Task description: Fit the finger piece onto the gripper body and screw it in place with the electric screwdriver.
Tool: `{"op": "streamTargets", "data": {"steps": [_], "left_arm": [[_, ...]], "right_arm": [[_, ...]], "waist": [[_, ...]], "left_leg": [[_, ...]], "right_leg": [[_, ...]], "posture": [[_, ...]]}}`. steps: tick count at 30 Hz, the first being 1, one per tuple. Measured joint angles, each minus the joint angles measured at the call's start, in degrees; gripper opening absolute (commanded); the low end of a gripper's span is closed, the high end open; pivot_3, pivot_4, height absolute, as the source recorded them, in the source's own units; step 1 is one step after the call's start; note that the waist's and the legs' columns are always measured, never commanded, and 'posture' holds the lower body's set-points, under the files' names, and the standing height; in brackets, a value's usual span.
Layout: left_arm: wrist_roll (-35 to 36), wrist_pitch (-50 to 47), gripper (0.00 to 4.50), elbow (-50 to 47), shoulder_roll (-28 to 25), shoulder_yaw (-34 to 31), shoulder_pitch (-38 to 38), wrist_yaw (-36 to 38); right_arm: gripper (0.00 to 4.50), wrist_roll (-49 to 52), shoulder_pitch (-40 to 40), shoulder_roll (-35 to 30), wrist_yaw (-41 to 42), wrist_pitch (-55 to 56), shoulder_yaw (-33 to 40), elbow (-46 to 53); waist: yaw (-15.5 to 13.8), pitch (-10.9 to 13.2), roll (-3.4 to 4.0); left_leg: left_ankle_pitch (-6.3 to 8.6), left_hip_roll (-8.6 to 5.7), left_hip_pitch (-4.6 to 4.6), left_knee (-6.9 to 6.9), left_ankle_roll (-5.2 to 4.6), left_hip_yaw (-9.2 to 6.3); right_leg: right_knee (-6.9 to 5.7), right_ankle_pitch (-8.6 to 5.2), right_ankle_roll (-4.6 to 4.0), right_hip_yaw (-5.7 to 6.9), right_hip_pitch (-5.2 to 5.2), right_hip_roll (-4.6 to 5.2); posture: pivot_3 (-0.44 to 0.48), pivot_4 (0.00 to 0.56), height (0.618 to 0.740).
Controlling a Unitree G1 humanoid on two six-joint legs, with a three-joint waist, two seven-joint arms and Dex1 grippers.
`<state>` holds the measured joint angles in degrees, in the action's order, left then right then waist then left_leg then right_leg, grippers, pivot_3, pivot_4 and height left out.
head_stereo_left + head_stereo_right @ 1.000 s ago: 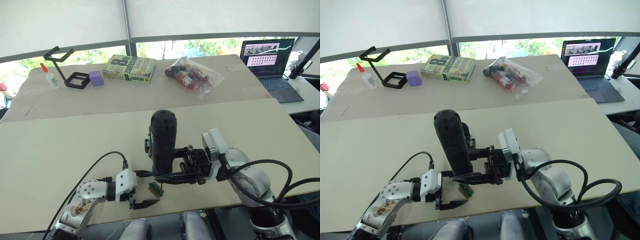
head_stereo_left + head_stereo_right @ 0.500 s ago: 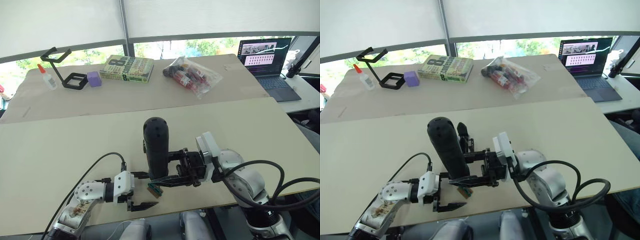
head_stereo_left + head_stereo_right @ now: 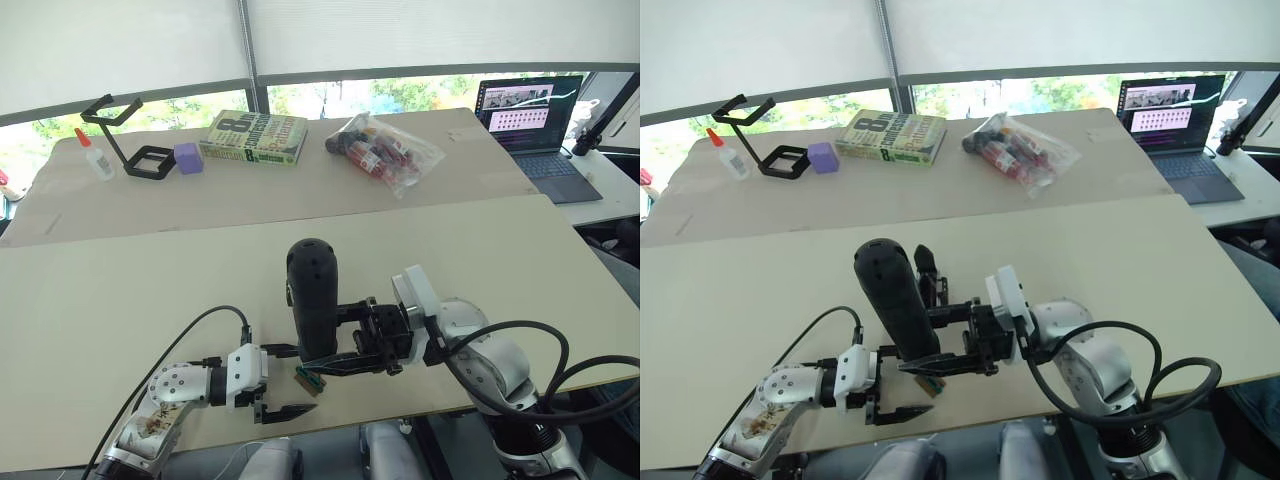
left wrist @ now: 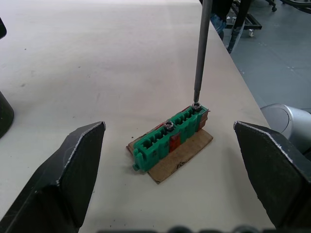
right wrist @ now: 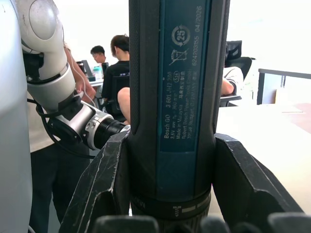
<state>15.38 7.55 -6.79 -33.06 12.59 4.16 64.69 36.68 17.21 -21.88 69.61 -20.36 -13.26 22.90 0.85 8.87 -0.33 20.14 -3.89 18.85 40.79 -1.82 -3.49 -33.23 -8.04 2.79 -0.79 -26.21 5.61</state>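
Note:
My right gripper [image 3: 328,337] is shut on the electric screwdriver [image 3: 312,298], a thick black cylinder held upright with its rounded end up. Its thin metal bit [image 4: 200,51] points down and its tip rests on a screw in a small green-and-red block [image 4: 170,139] near the table's front edge. My left gripper [image 3: 306,379] is open, one finger on either side of that block without touching it. Just behind the screwdriver stands the gripper body [image 3: 926,268], mostly hidden, with its pointed black finger sticking up. The finger piece is out of view.
On the far table stand a black wire-frame stand [image 3: 130,135], a glue bottle [image 3: 98,156], a purple block [image 3: 187,157], a book [image 3: 254,138] and a clear bag of items [image 3: 385,150]. A laptop [image 3: 532,115] sits at the far right. People sit in the background [image 5: 114,73].
A second ago the screwdriver stood slightly higher and further right; it came down a little toward the block. Over the last half second nothing has visibly moved.

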Motion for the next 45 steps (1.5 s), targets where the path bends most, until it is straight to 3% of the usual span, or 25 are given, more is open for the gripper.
{"op": "streamTargets", "data": {"steps": [45], "left_arm": [[-0.05,-1.66,4.50,-1.07,-0.22,0.23,0.01,-0.77]], "right_arm": [[1.93,-1.60,-0.28,-0.12,0.17,0.96,-0.62,-0.32]], "waist": [[-0.05,0.00,0.00]], "left_leg": [[0.00,0.00,0.00,0.00,0.00,0.00]], "right_leg": [[0.00,0.00,0.00,0.00,0.01,0.00]], "posture": [[0.000,0.150,0.740]]}}
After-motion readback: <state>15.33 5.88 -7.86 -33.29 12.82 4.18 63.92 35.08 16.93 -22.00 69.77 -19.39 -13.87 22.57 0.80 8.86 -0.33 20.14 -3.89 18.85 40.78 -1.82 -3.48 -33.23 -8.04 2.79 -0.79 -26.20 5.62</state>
